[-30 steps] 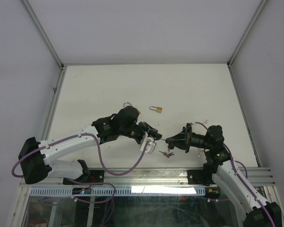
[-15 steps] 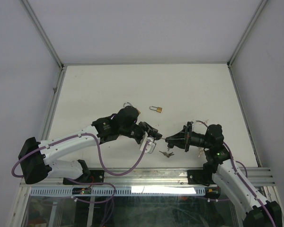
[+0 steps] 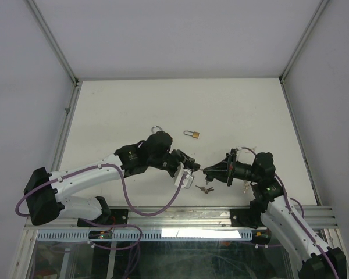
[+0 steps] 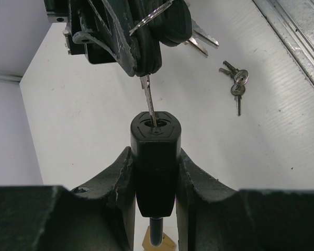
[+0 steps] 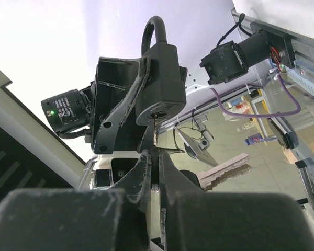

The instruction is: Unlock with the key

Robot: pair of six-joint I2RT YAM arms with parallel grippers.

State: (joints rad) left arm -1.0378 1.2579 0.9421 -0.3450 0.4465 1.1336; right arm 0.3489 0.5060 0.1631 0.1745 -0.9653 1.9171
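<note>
Near the black padlock (image 4: 154, 157), one key bunch (image 3: 205, 189) and one brass padlock (image 3: 192, 134) are lying on the desk (image 3: 122, 110). Left jaws are clamping it, and right jaws are pinching one key (image 4: 148, 99).

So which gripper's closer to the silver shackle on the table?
Left. The left gripper, holding the black padlock, sits front-right of the silver shackle; the right gripper, pinching the key, is farther right.

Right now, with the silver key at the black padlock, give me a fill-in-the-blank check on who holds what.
1. The left gripper is clamped on the black ____.
2. The right gripper pinches the silver key, its tip in the padlock's ____.
3. The spare bunch of small keys lies on the white table, held by ____ gripper.
Missing: padlock; keyhole; neither.
</note>
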